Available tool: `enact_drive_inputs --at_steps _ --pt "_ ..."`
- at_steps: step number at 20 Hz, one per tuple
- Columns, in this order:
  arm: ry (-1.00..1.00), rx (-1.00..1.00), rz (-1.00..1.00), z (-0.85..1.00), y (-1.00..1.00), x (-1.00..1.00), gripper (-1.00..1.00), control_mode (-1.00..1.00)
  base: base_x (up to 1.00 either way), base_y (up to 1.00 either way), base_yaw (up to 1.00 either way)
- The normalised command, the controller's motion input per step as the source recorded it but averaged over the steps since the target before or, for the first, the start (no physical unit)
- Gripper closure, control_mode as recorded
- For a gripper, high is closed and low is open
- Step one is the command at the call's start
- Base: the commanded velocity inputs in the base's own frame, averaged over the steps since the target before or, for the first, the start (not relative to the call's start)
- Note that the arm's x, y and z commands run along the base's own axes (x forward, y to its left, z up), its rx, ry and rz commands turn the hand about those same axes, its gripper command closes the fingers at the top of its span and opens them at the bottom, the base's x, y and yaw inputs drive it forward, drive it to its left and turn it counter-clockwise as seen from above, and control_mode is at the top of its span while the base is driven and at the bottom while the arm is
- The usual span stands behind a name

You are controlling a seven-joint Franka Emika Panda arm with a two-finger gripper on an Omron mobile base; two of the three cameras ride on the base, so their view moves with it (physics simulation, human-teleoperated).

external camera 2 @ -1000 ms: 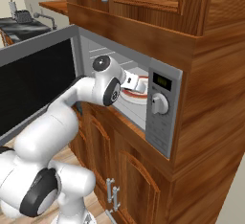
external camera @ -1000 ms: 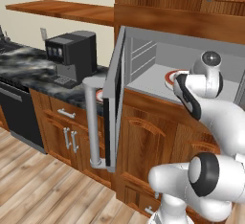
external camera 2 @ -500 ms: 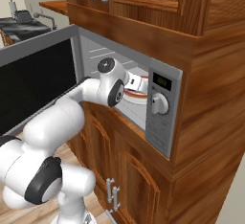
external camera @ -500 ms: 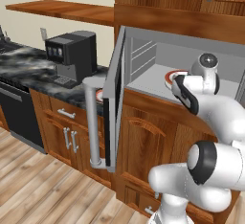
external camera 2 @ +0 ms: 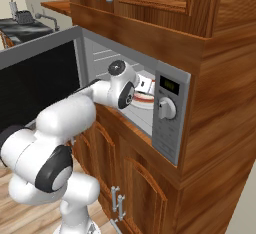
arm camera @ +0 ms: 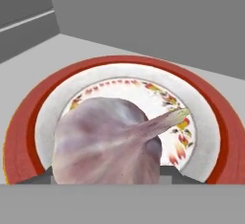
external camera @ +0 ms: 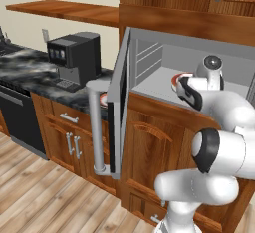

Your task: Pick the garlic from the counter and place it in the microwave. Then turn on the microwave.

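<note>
Inside, garlic (arm camera: 107, 141) above red-rimmed plate (arm camera: 217, 122), walls near.

The white arm rises from its base, bends at a dark elbow joint and reaches forward and up, its forearm stretched level ahead. The wrist is turned so the gripper (external camera: 185, 88) points forward and slightly downward. Its jaws are closed around the garlic.

Garlic (arm camera: 107, 144) is seen close up, stem tip pointing to the right of the view, over a red-rimmed plate (arm camera: 210, 117) with a floral inner ring. Grey microwave interior (arm camera: 153, 17) is seen behind the plate.
</note>
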Motion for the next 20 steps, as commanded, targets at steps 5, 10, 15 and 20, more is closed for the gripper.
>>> enact_drive_inputs --at_steps 5,10,15,20 --pt "0.00 0.00 0.00 -0.18 -0.11 0.33 1.00 -1.00 0.00 0.00 0.00" --pt "0.00 0.00 0.00 -0.14 -0.14 0.37 1.00 -1.00 0.00 0.00 0.00" --pt "0.01 0.00 0.00 -0.06 -0.17 0.35 1.00 -1.00 0.00 0.00 0.00" --pt "0.06 0.03 0.00 0.00 -0.16 0.21 1.00 -1.00 0.00 0.00 0.00"
